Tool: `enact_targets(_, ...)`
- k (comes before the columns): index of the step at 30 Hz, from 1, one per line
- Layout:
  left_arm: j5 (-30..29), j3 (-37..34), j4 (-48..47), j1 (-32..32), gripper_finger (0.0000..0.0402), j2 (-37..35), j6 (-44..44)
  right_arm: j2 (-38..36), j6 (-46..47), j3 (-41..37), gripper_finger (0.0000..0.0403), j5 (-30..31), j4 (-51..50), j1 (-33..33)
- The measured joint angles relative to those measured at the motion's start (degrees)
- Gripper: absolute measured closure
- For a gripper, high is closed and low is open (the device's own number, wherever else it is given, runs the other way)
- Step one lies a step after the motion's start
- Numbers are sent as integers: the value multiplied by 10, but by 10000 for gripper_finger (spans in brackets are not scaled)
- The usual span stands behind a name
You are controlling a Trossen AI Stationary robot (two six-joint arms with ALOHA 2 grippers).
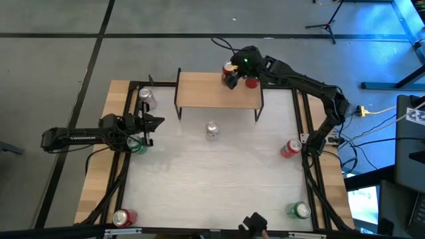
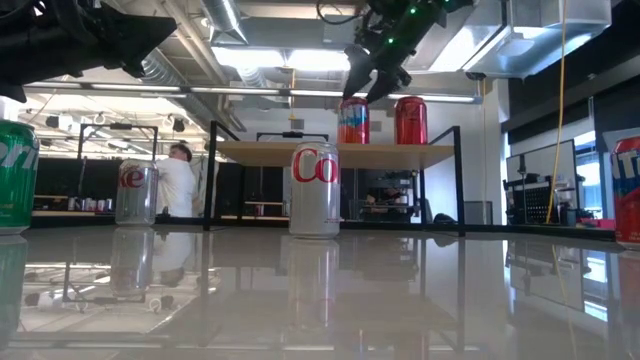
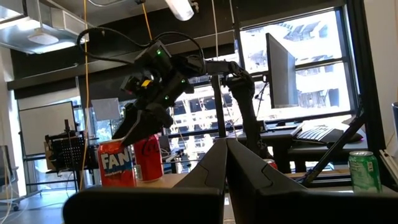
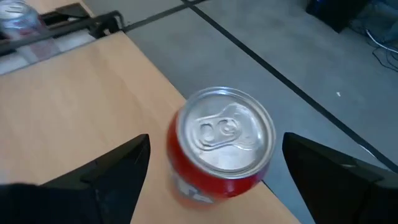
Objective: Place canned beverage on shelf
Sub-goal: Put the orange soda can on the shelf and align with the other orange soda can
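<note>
The right gripper (image 4: 211,168) hangs wide open over the far right end of the shelf (image 1: 199,93), one finger on each side of an orange Fanta can (image 4: 221,146) and clear of it. That can stands upright on the shelf top, long axis vertical, pull-tab lid facing up, very near the shelf's far edge. In the low view the open fingers (image 2: 355,80) are above the can's (image 2: 352,121) lid. Just beside it, toward the shelf's right end, a red cola can (image 2: 410,120) stands upright too.

The shelf sits at the far side of the counter (image 1: 219,179), its long side running left to right. In front of it a silver Diet Coke can (image 1: 212,130) stands upright on the counter. A second silver can (image 1: 146,98) stands near the shelf's left end, a red can (image 1: 289,149) toward the right edge, a green can (image 1: 299,210) at the near right corner, and a red can (image 1: 123,218) at the near left corner.

The left gripper (image 1: 157,122) waits over the counter's left edge with its fingers pressed together and nothing in them; a green can (image 1: 137,145) stands just beside it.

A person in a white shirt (image 2: 180,182) shows in the room beyond.
</note>
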Motion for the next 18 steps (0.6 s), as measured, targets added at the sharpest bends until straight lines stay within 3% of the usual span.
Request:
enact_targets(9,0,0,0,0,398,0,0,-66,-35,0,43,24,-14,80)
enact_targets(13,0,0,-1,0,398,0,0,-111,-27,0,43,24,-92,133)
enact_targets(18,7,0,-2,0,398,0,-1,-158,47,0,43,19,-227,212)
